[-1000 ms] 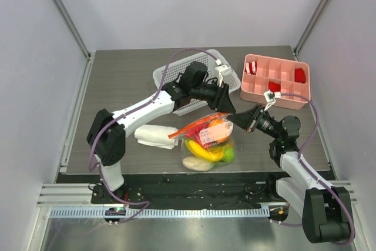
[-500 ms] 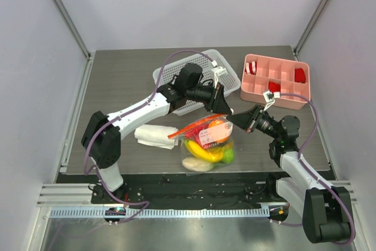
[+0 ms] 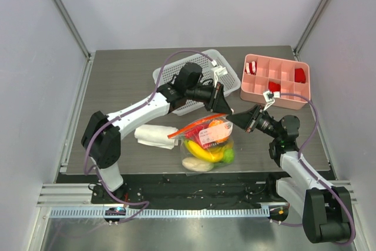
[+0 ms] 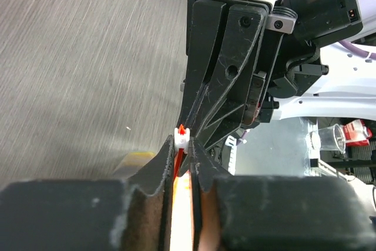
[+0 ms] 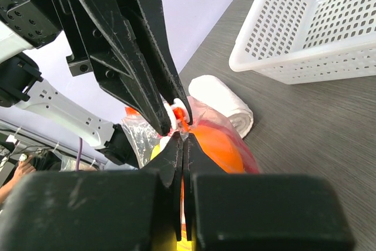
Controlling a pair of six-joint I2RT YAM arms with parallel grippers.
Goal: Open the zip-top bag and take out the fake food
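Observation:
The clear zip-top bag (image 3: 207,140) hangs just above the table's front middle, its orange-red zip strip (image 3: 194,126) slanting up to the right. Inside it are the fake food pieces: yellow bananas (image 3: 202,151), an orange (image 3: 218,126), a green apple (image 3: 229,154) and a white radish (image 3: 198,164). My left gripper (image 3: 225,111) is shut on the zip's white slider (image 4: 182,139) at the strip's right end. My right gripper (image 3: 234,119) is shut on the bag's corner (image 5: 183,140) right beside it. The two grippers meet tip to tip. The slider (image 5: 174,111) and orange (image 5: 220,145) also show in the right wrist view.
A rolled white cloth (image 3: 155,136) lies left of the bag. A white perforated basket (image 3: 170,74) stands behind the left arm. A pink compartment tray (image 3: 292,103) with red and red-and-white striped pieces stands at the back right.
My left gripper has shifted slightly left and its arm has drawn back a little. The bag and my right gripper have hardly moved.

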